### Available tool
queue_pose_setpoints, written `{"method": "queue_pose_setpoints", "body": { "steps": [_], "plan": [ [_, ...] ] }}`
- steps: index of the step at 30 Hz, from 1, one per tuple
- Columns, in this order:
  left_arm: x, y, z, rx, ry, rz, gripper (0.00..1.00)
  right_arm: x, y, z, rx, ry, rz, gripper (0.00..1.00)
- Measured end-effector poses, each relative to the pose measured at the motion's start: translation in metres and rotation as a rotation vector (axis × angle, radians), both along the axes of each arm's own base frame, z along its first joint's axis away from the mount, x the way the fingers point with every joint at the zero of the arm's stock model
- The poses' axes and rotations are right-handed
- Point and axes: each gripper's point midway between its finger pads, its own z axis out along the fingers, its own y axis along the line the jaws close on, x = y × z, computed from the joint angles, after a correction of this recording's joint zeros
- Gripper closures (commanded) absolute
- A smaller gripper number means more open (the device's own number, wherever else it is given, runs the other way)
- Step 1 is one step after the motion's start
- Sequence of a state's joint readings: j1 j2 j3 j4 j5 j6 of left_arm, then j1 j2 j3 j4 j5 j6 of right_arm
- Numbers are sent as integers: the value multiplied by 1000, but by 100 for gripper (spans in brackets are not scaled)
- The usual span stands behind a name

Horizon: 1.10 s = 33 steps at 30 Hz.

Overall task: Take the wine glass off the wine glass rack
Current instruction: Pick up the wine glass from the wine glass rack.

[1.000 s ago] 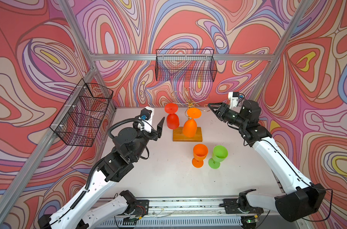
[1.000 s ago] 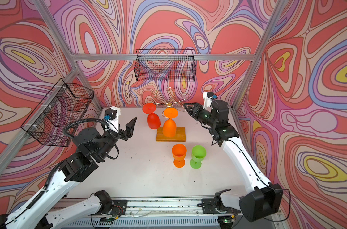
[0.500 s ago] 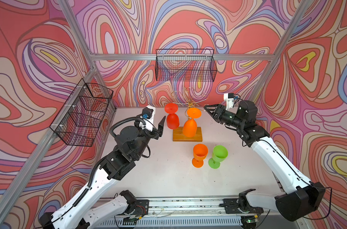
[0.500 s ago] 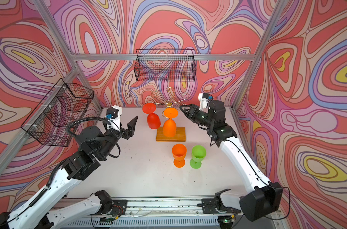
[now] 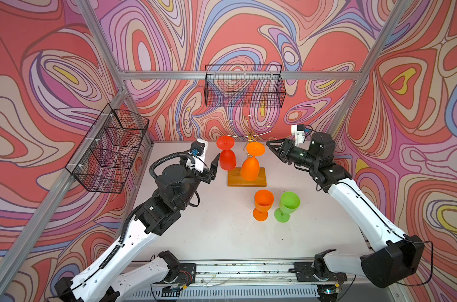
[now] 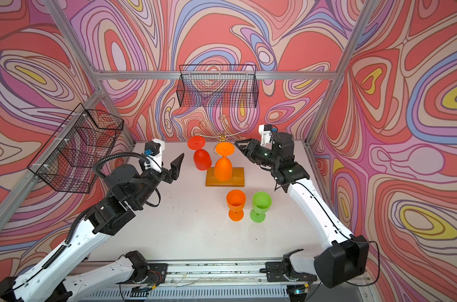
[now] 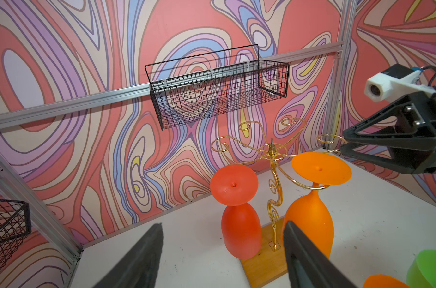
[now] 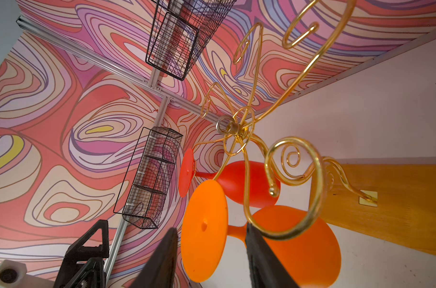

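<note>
The wine glass rack (image 5: 251,136), a gold wire tree on a wooden base (image 5: 234,180), stands at the back centre. A red wine glass (image 5: 227,160) and an orange wine glass (image 5: 250,168) hang upside down from its arms. My right gripper (image 5: 270,146) is open beside the orange glass's foot (image 8: 204,229). In the right wrist view the foot disc shows between the fingers (image 8: 259,251), and a gold spiral arm (image 8: 296,189) crosses close to one fingertip. My left gripper (image 7: 222,224) is open and empty, level with the red glass's bowl (image 7: 240,232) and short of it.
An orange glass (image 5: 263,202) and a green glass (image 5: 289,204) stand upright on the table in front of the rack. Black wire baskets hang on the back wall (image 5: 244,87) and on the left wall (image 5: 109,150). The right wrist camera (image 7: 386,84) shows to the right of the rack.
My right gripper has moved left, closer to the orange glass's foot, and its jaws have narrowed slightly. The left gripper has edged towards the red glass.
</note>
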<state>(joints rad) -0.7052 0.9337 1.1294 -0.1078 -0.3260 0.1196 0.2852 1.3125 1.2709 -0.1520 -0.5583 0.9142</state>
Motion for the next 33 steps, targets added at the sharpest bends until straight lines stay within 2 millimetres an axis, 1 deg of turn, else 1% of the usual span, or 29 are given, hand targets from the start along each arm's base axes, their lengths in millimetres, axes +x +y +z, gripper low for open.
{"method": "queue_pose_setpoints", "body": {
  "steps": [8,14,19,33],
  "plan": [
    [0,0,0,0,0,0,24,2,8,-5,7,11,29,55],
    [1,2,0,0,-1,5,23,3,14,-12,3,30,42,55],
    [0,2,1,0,-4,6,24,2,16,-13,6,36,46,61],
    [1,5,2,2,-8,13,24,1,21,-15,5,43,58,69]
  ]
}}
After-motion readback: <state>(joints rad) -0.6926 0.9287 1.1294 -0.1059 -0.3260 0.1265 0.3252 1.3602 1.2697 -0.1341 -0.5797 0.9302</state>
